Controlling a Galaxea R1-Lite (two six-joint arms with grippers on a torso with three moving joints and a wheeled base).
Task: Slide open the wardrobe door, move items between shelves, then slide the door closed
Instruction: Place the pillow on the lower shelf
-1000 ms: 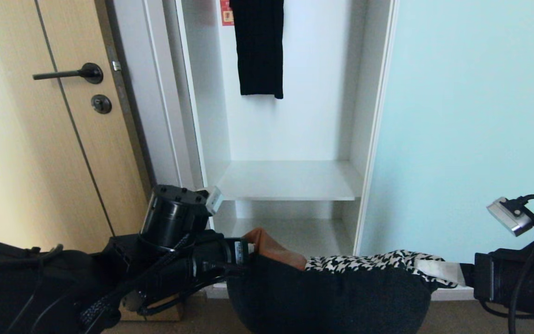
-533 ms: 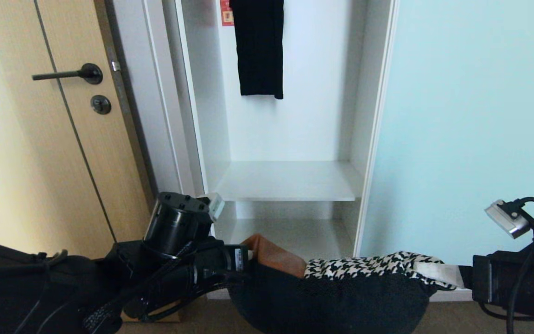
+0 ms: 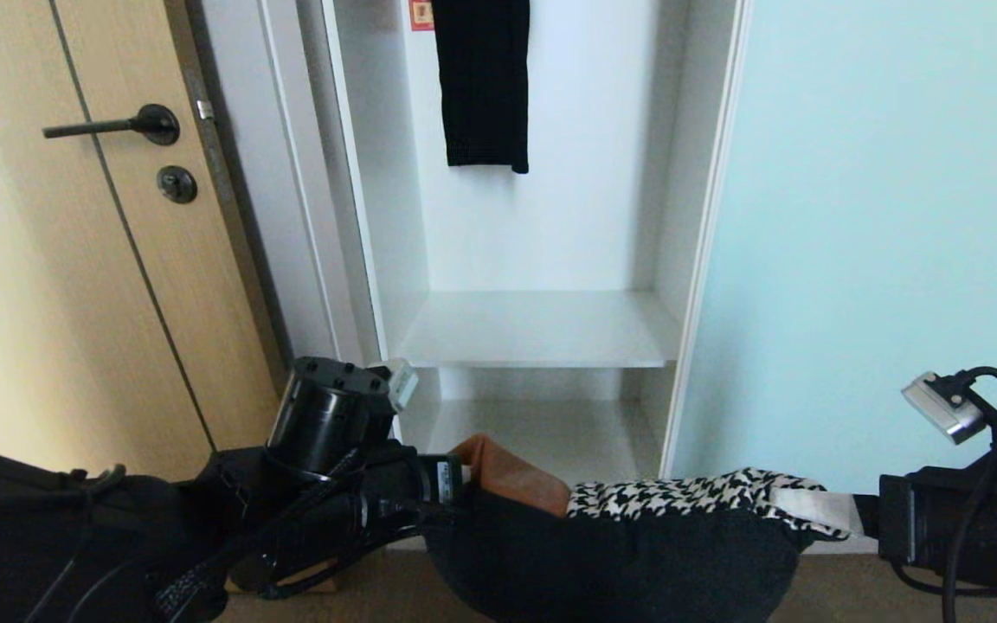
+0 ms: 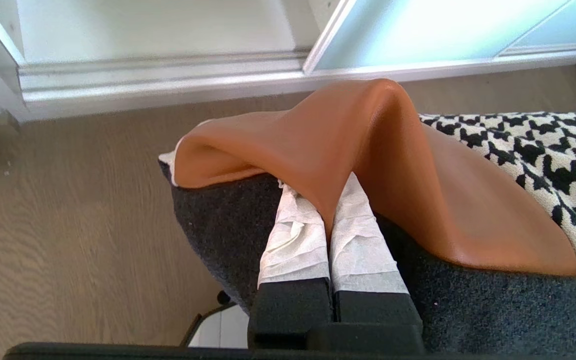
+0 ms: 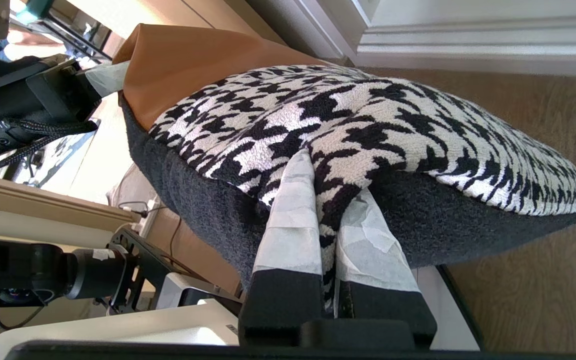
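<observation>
Both my hands stay clamped on the cushion bag (image 3: 628, 536), left hand (image 4: 329, 212) pinching leather, right hand (image 5: 329, 200) houndstooth; ahead, the shelves (image 3: 537, 333) have risen slightly in view, door (image 3: 879, 242) open.

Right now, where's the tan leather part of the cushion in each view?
Head view: tan leather part at lower centre, beside the left gripper, before the lower shelf.
Left wrist view: centre, a raised fold pinched in the jaws.
Right wrist view: far end of the cushion, by the left gripper.
Shared landmark: the houndstooth fabric bordering it.
</observation>
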